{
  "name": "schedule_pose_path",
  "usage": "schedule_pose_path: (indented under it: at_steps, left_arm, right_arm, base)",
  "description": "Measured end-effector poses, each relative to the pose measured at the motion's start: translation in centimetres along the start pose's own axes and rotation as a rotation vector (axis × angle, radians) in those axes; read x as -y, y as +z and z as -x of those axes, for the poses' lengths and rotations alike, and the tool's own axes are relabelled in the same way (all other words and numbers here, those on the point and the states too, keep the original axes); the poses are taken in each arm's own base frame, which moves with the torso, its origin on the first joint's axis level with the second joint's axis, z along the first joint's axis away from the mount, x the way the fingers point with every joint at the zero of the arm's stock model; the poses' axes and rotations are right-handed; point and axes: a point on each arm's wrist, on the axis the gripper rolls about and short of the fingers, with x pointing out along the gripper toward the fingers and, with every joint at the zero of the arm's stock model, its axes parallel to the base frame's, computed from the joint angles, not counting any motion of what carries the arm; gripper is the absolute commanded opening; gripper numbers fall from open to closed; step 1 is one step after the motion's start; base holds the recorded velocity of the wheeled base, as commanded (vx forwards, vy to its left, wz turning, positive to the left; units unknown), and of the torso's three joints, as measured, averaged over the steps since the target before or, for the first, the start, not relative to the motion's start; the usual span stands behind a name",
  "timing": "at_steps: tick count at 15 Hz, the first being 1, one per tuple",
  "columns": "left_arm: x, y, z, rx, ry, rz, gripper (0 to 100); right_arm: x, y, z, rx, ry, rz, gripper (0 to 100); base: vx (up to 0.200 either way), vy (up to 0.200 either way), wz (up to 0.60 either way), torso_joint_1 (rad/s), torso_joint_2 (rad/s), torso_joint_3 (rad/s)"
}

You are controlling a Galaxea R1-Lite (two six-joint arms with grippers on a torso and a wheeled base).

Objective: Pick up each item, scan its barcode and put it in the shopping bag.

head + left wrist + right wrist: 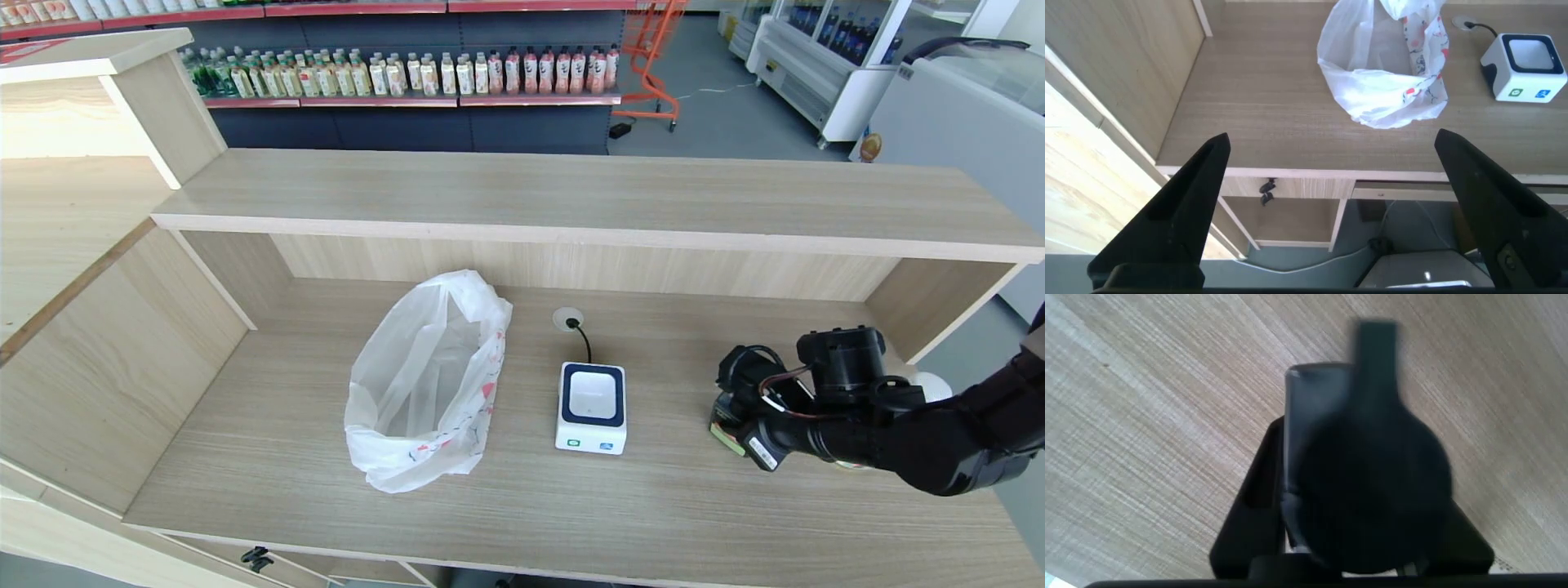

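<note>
The right gripper (739, 426) is down on the wooden counter (653, 514) near its right end, against a small green-edged item (726, 438). Whether it grips the item cannot be told; its wrist view adds a dark blur over wood grain. The left gripper (1331, 140), spread wide and empty, hangs off the counter's front edge. Its wrist view shows the open white shopping bag (1384, 73) and, beside it, the scanner (1523, 65).
</note>
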Motion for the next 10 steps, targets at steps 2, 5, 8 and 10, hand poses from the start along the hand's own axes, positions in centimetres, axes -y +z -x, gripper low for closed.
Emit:
schedule_pose_path:
  at_steps: [2, 5, 8, 10]
  left_arm:
    - [0.0, 0.0, 0.0, 0.0, 0.0, 0.0, 100]
    - [0.0, 0.0, 0.0, 0.0, 0.0, 0.0, 100]
    - [0.0, 0.0, 0.0, 0.0, 0.0, 0.0, 100]
    - [0.0, 0.0, 0.0, 0.0, 0.0, 0.0, 100]
  right_arm:
    - [-0.2, 0.0, -0.4, -0.002, 0.006, 0.002, 0]
    - [-0.2, 0.2, -0.2, 0.01, 0.001, -0.009, 0]
    - [1.1, 1.8, 2.8, 0.098, -0.076, -0.03, 0]
    - [2.0, 2.2, 6.0, 0.156, -0.141, -0.034, 0]
  base:
    - [0.0, 0.0, 0.0, 0.0, 0.0, 0.0]
    - [0.0, 0.0, 0.0, 0.0, 0.0, 0.0]
    - [0.0, 0.0, 0.0, 0.0, 0.0, 0.0]
    - [0.0, 0.0, 0.0, 0.0, 0.0, 0.0]
